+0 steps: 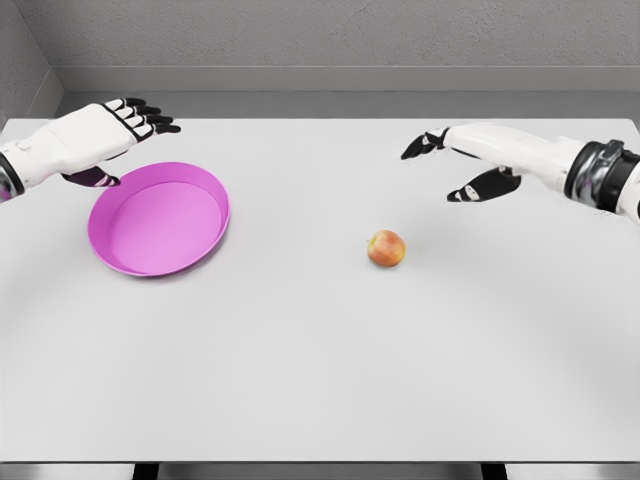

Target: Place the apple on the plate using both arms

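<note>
A small red-yellow apple (386, 248) lies on the white table, right of the middle. A pink plate (160, 219) with a raised rim sits at the left. My left hand (128, 135) hovers just above the plate's far left rim, fingers spread and holding nothing. At the upper right my right hand (447, 165) hangs up and to the right of the apple, apart from it, with thumb and fingers spread and nothing in them.
The white table (320, 380) fills the view, with its front edge near the bottom. A grey wall runs behind the far edge. Nothing else stands on the surface.
</note>
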`<state>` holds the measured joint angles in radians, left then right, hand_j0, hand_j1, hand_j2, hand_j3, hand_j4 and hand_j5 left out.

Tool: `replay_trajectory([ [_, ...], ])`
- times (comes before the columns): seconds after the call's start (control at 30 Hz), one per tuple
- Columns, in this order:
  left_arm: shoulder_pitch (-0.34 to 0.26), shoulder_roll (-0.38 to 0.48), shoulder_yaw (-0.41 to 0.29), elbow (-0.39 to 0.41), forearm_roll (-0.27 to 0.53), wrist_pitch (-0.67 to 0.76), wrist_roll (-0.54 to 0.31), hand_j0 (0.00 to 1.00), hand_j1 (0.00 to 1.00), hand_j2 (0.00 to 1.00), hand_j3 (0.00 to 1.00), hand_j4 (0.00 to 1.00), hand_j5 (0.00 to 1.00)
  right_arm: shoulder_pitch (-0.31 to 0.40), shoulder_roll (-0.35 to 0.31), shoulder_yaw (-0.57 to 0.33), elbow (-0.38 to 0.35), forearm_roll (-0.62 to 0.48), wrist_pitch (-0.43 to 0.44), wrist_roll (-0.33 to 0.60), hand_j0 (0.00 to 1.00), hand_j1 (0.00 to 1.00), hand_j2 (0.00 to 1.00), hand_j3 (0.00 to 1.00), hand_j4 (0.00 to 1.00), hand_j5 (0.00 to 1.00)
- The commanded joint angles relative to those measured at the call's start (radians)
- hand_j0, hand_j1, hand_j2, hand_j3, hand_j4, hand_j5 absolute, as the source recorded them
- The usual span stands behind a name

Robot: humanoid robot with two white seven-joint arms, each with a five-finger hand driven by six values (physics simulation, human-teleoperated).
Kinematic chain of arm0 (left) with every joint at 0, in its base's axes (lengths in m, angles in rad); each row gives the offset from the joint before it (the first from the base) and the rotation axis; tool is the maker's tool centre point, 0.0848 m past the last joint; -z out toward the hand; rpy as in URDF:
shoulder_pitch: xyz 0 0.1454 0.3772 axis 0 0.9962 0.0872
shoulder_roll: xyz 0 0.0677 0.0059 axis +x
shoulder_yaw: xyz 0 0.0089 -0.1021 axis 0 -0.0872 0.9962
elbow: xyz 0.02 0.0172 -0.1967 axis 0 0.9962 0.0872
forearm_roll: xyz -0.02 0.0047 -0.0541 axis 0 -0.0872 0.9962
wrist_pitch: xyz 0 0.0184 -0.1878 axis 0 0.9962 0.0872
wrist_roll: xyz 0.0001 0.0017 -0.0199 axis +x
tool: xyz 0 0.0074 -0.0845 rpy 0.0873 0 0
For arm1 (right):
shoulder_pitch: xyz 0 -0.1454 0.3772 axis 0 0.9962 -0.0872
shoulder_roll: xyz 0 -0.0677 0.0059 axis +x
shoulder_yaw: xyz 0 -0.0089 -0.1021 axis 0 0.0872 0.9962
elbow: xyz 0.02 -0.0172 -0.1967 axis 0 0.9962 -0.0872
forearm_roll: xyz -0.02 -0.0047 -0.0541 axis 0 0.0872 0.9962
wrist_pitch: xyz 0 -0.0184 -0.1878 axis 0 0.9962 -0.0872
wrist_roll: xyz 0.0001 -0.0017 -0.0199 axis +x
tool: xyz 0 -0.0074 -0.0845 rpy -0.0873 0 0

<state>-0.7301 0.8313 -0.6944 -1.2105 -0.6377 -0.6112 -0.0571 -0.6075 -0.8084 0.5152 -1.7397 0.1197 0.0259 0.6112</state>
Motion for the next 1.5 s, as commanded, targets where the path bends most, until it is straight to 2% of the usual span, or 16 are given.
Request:
replay_trajectory([
  [0.0,0.001,-0.001,0.009,-0.006,0.01,0.0,0.002,1.0,1.0,1.0,1.0,1.0,1.0,0.006,-0.08,-0.087,0.014,-0.003,-0.004,0.0,1.0,1.0,1.0,1.0,1.0,1.0],
  [0.03,0.009,-0.001,0.038,-0.018,0.01,0.0,0.002,1.0,1.0,1.0,1.0,1.0,1.0,0.044,-0.101,-0.15,0.015,-0.005,-0.007,0.0,1.0,1.0,1.0,1.0,1.0,1.0],
  [0.07,0.011,-0.005,0.038,-0.027,0.009,0.0,0.0,1.0,1.0,1.0,1.0,1.0,1.0,0.103,-0.147,-0.224,0.017,-0.011,-0.046,0.0,1.0,1.0,1.0,1.0,1.0,1.0],
  [0.13,0.014,-0.012,0.03,-0.072,0.003,0.0,-0.004,1.0,1.0,1.0,1.0,1.0,1.0,0.187,-0.184,-0.305,0.019,-0.011,-0.089,0.0,1.0,1.0,1.0,1.0,1.0,1.0],
  [0.2,0.014,-0.029,0.032,-0.162,0.006,0.0,-0.066,1.0,1.0,1.0,1.0,1.0,1.0,0.201,-0.201,-0.307,0.017,-0.011,-0.121,0.0,1.0,1.0,1.0,1.0,1.0,1.0],
  [0.27,0.006,-0.107,0.026,-0.187,0.003,0.0,-0.084,1.0,1.0,1.0,1.0,1.0,1.0,0.21,-0.199,-0.293,0.009,-0.009,-0.133,0.0,1.0,1.0,1.0,1.0,1.0,1.0],
  [0.37,-0.018,-0.143,-0.037,-0.264,-0.036,0.0,-0.098,1.0,1.0,1.0,1.0,1.0,1.0,0.2,-0.216,-0.255,0.003,-0.009,-0.135,0.0,1.0,1.0,1.0,1.0,1.0,1.0],
  [0.43,-0.049,-0.185,-0.088,-0.273,-0.045,0.0,-0.148,1.0,1.0,1.0,1.0,1.0,1.0,0.198,-0.207,-0.253,-0.014,-0.009,-0.135,0.0,1.0,1.0,1.0,1.0,1.0,1.0],
  [0.57,-0.106,-0.238,-0.165,-0.285,-0.048,0.0,-0.15,1.0,1.0,1.0,1.0,1.0,1.0,0.198,-0.199,-0.244,-0.014,-0.012,-0.133,0.0,1.0,1.0,1.0,1.0,1.0,1.0],
  [0.77,-0.172,-0.373,-0.247,-0.273,-0.168,0.0,-0.15,1.0,1.0,1.0,1.0,1.0,1.0,0.209,-0.213,-0.241,-0.008,-0.012,-0.132,0.0,1.0,1.0,1.0,1.0,1.0,1.0],
  [0.87,-0.204,-0.425,-0.277,-0.215,-0.231,0.0,-0.15,1.0,1.0,1.0,1.0,1.0,1.0,0.21,-0.21,-0.242,-0.014,-0.012,-0.133,0.0,1.0,1.0,1.0,1.0,1.0,1.0],
  [0.93,-0.229,-0.451,-0.315,-0.176,-0.234,0.0,-0.15,1.0,1.0,1.0,1.0,1.0,1.0,0.209,-0.209,-0.241,-0.014,-0.012,-0.132,0.0,1.0,1.0,1.0,1.0,1.0,1.0],
  [1.03,-0.233,-0.491,-0.318,-0.061,-0.232,0.0,-0.15,1.0,1.0,1.0,1.0,1.0,1.0,0.206,-0.206,-0.242,-0.014,-0.011,-0.132,0.0,1.0,1.0,1.0,1.0,1.0,1.0],
  [1.17,-0.241,-0.514,-0.343,-0.057,-0.257,0.0,-0.161,1.0,1.0,1.0,1.0,1.0,1.0,0.209,-0.202,-0.242,-0.014,-0.011,-0.133,0.0,1.0,1.0,1.0,1.0,1.0,1.0],
  [1.27,-0.255,-0.528,-0.373,-0.04,-0.257,0.0,-0.239,1.0,1.0,1.0,1.0,1.0,1.0,0.209,-0.202,-0.242,-0.014,-0.011,-0.132,0.0,1.0,1.0,1.0,1.0,1.0,1.0],
  [1.47,-0.265,-0.528,-0.432,-0.044,-0.241,0.0,-0.239,1.0,1.0,1.0,1.0,1.0,1.0,0.21,-0.202,-0.241,-0.014,-0.011,-0.133,0.0,1.0,1.0,1.0,1.0,1.0,1.0],
])
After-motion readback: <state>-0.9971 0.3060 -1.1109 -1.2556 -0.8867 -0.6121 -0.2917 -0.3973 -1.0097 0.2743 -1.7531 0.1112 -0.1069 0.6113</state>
